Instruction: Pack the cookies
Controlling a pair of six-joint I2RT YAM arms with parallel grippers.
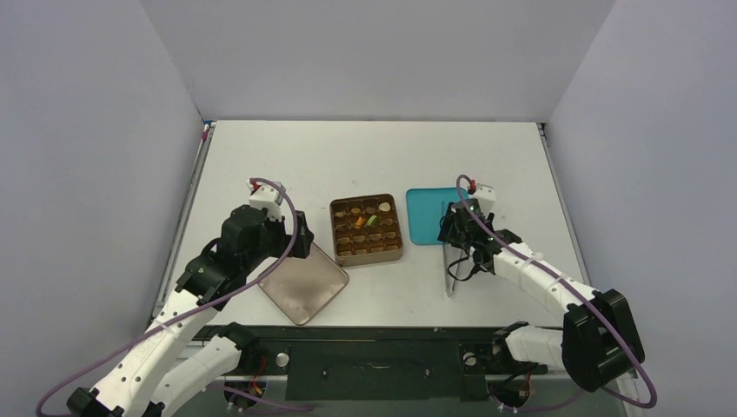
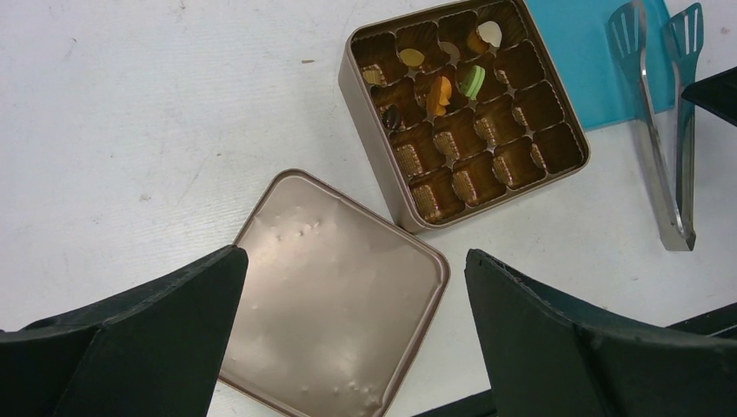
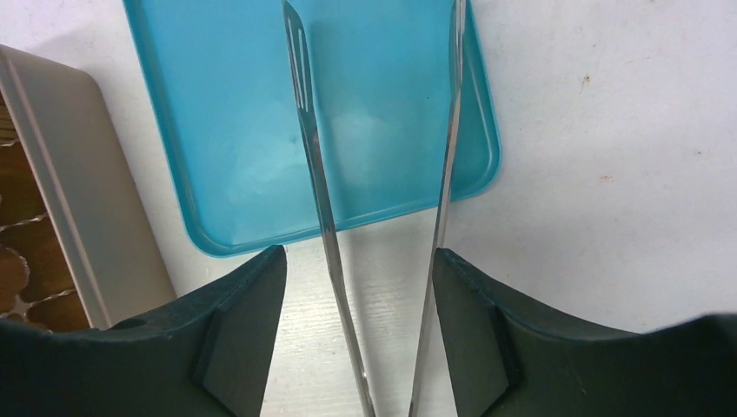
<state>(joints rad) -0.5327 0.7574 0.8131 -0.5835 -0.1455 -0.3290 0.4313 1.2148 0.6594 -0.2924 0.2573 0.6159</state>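
Cookies sit in the tin's 12 o'clock rows, top view. Tongs are sprung apart with nothing between the tips, which are over the teal tray at the tin's 3 o'clock. Right gripper straddles them, jaws wider than the tongs, not squeezing. Left gripper is spread wide above the lid at the tin's 8 o'clock.

Setting: robotics lab test cell. White table boxed by plain pale panels at its left, far and right sides. Left arm and right arm mounted on black rail at table's near edge; purple cables exposed.
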